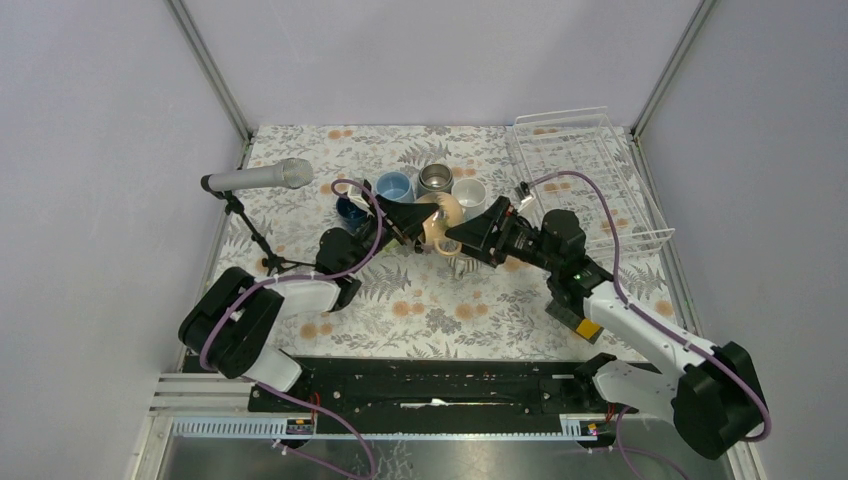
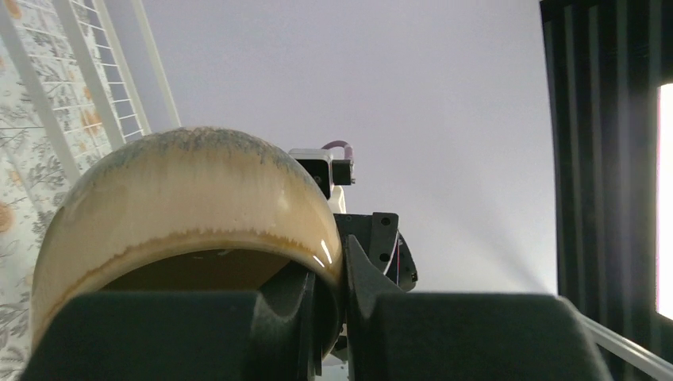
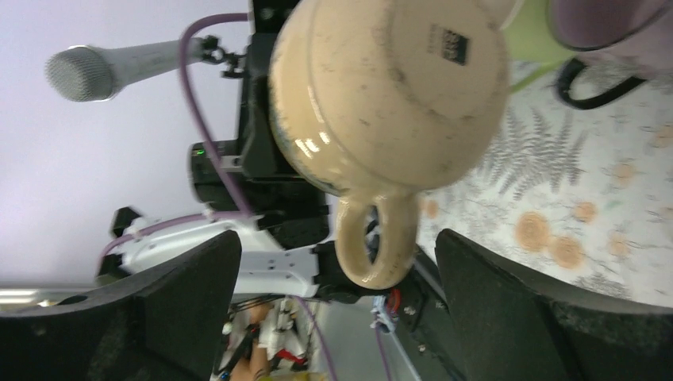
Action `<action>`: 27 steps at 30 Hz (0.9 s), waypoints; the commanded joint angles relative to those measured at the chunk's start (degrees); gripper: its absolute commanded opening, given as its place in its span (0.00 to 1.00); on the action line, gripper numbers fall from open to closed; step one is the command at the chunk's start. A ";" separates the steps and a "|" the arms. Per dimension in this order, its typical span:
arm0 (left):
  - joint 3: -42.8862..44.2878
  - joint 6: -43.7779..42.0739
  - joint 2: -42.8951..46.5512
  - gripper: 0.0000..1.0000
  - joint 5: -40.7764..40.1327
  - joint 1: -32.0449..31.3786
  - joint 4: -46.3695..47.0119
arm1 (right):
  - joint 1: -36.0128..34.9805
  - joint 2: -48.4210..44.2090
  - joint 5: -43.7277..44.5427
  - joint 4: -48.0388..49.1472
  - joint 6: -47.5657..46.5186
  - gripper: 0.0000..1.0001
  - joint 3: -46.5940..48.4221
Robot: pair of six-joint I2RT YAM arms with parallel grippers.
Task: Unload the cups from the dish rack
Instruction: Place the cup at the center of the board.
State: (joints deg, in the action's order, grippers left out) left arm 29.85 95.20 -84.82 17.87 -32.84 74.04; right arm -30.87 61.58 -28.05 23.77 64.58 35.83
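The rounded tan glazed mug [image 1: 443, 222] hung tipped on its side over the middle of the fern-patterned worktop [image 1: 430, 300]. It was out of the white wire dish rack [image 1: 590, 180], which stood at the far right corner and looked empty. The left gripper [image 1: 425, 228] had its jaws clamped on the mug's rim wall, one inside and one outside. The right gripper [image 1: 462, 235] had its jaws wide apart on either side of the handle, touching neither.

This looked like a hand-over to the left arm. To do it well, the right arm should back straight away along the line of the handle so neither jaw snags the loop. The left has only a thin pinch on slick glaze, so it should move slowly, turn the mug upright and set it beside the light blue mug [image 1: 395, 186] and the metallic grey mug [image 1: 436, 178] near the far edge.

A small dark square stamp sat on the mug's base, its writing too small to read.
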 commanded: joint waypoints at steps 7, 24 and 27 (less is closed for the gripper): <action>3.86 -19.42 15.59 0.00 2.81 -0.20 -26.49 | -0.24 -7.96 15.45 -27.35 -16.66 1.00 6.43; 19.61 -53.02 13.60 0.00 -10.21 -9.67 -82.58 | -0.24 -2.96 24.70 -38.55 -26.18 1.00 17.37; 22.38 -55.32 10.23 0.00 -11.44 -11.02 -85.71 | -0.23 -2.36 26.51 -40.49 -27.19 1.00 18.57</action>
State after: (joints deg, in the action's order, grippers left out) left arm 45.89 46.37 -72.71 10.52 -42.39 -9.69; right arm -30.87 58.70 -5.50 -13.72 40.53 50.57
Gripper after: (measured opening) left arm 0.121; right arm 0.994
